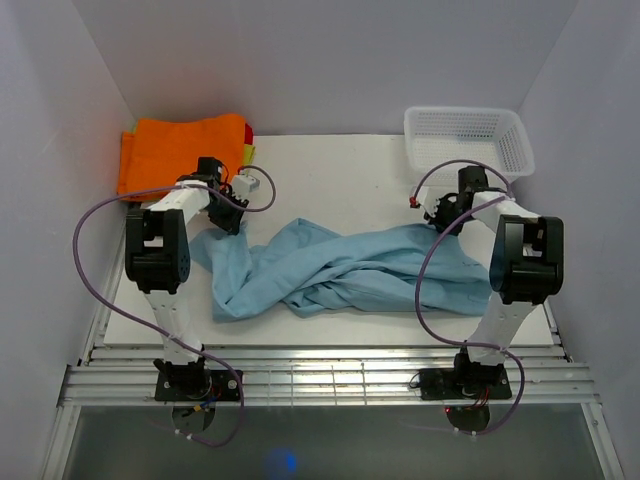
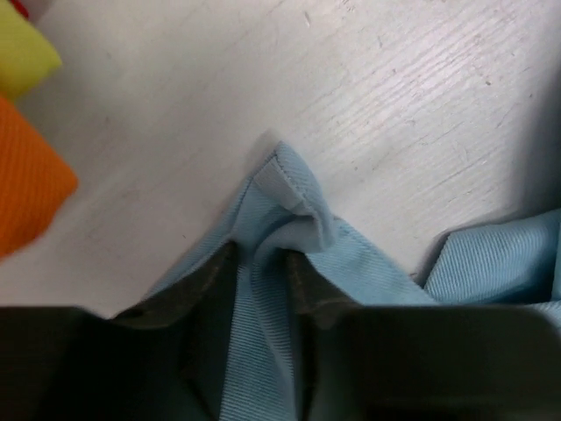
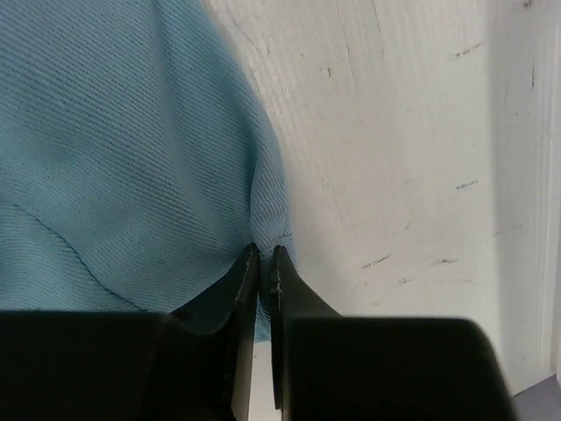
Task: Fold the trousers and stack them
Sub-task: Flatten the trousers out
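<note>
Well, the job has only just begun. The trousers (image 1: 340, 268) lie in a crumpled heap in the middle of the white table (image 1: 340, 170). They stretch from the left arm across to the right arm. The legs are twisted and bunched up, with lots of wrinkles. No neat fold shows anywhere, so none of the folding is done yet. The left gripper (image 2: 261, 276) is down at a far left corner of the blue cloth. A thick ridge of cloth stands between its two fingers, and both fingers are closing on it, so it is not a pinch yet. The right gripper (image 3: 264, 263) is at the far right edge of the trousers. Its two fingers are pressed nearly flat together with a thin bit of the edge caught between them. So only the right claw seems to have hold of the cloth, and the left one is still closing. I think the step now is to grab the two ends and pull the trousers out flat. After that the legs must be laid out, folded over, and made into a small tidy pile. Then the pile has to be stacked, maybe on the orange folded garment (image 1: 180, 145) at the back left, but I cannot be sure of the place. A white basket (image 1: 468, 138) sits at the back right.
</note>
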You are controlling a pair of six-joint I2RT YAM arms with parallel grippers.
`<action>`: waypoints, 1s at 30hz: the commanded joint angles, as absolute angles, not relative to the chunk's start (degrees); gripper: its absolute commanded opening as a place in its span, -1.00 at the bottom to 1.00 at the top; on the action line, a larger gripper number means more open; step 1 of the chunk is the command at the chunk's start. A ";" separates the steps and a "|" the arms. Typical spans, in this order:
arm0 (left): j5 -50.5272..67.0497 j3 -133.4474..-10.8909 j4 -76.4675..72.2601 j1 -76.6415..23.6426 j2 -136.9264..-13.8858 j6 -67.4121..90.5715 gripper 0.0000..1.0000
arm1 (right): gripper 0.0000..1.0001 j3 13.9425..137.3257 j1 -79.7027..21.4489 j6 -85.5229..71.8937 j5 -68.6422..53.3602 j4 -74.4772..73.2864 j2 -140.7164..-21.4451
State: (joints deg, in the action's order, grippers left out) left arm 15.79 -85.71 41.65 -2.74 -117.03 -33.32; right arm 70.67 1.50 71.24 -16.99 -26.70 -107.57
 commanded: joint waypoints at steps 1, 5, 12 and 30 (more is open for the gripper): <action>13.27 -78.25 37.98 -2.29 -112.42 -29.62 -0.36 | -0.84 68.03 3.51 70.93 -14.24 -27.16 -104.08; 14.32 -76.03 36.91 0.61 -105.75 -22.97 -1.00 | -0.85 68.46 6.58 69.70 -16.95 -29.88 -96.78; 19.60 -68.92 37.44 5.54 -80.74 -18.20 -1.00 | -0.85 68.21 15.28 68.82 -22.41 -31.90 -82.12; -10.37 -74.00 31.30 9.49 -48.87 1.93 -1.00 | -0.85 64.95 38.23 57.49 -38.05 -20.75 -57.04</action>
State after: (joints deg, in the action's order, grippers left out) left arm -1.54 -70.50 35.46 9.10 -50.24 -2.42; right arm 63.16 36.49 62.48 -33.82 -29.98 -58.15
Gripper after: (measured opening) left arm 0.018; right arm 0.110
